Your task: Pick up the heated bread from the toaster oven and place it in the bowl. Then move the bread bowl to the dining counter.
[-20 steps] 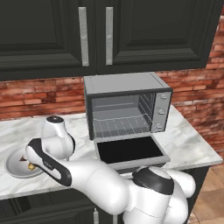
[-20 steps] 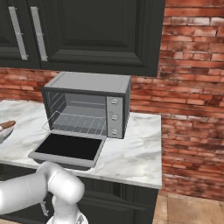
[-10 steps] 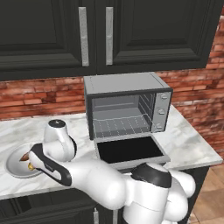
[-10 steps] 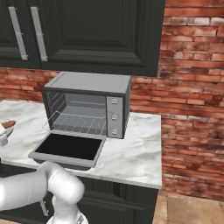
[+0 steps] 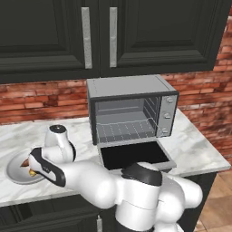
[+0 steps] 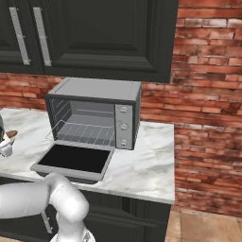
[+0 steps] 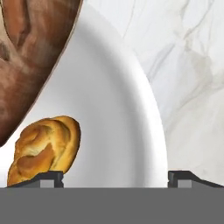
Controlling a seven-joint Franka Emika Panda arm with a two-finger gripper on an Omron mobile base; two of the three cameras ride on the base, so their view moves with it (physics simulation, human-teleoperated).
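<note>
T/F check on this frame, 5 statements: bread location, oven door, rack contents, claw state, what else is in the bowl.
1. The heated bread lies in the bowl. True.
2. The toaster oven has its door shut. False: the dark glass door is dropped open, lying flat in front of it.
3. The oven's wire rack has a loaf on it. False: the rack is bare.
4. The claw is clamped on the heated bread. False: in the hand view its fingertips stand wide apart, and the bread sits by one of them, not between them.
5. A long brown baguette lies in the bowl beside the heated bread. True.
</note>
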